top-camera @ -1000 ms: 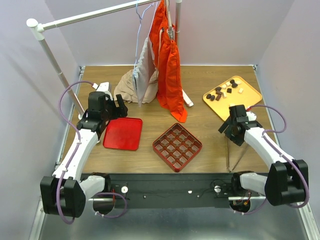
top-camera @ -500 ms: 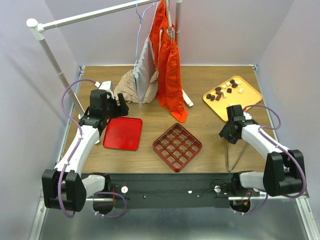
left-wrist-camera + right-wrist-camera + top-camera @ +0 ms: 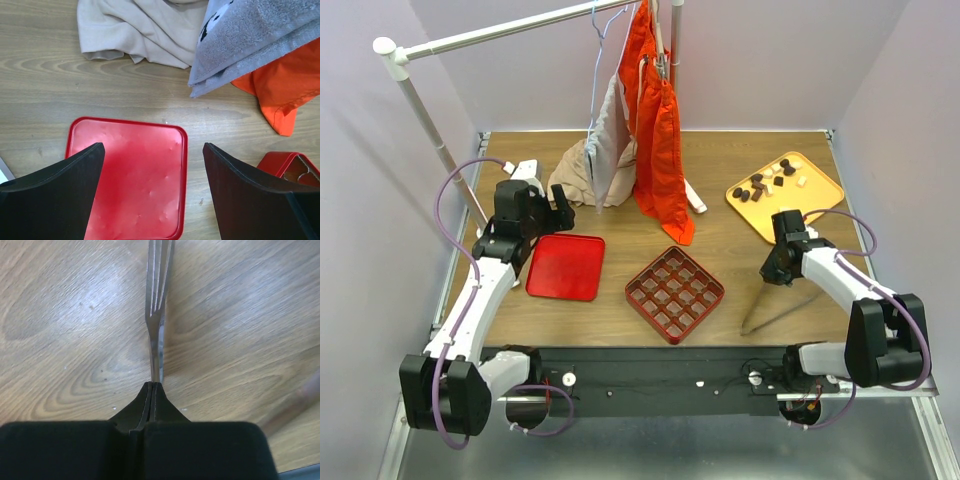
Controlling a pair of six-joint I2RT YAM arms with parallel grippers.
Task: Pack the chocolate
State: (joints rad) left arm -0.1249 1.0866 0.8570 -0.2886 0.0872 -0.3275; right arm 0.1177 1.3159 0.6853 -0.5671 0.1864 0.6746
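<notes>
Bare tabletop [image 3: 730,190] surrounds right claw [image 3: 152,389] (clamped on metal tongs [image 3: 155,325]); left claw [image 3: 153,148] gapes above red tray [image 3: 135,192].

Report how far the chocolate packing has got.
Done: nothing packed yet. The chocolates sit on the yellow tray, and the red grid box looks empty. In hand: the right claw is shut on metal tongs over the table, while the left claw hangs open above the red lid. Left: moving every piece into the box, then probably fitting the lid.
</notes>
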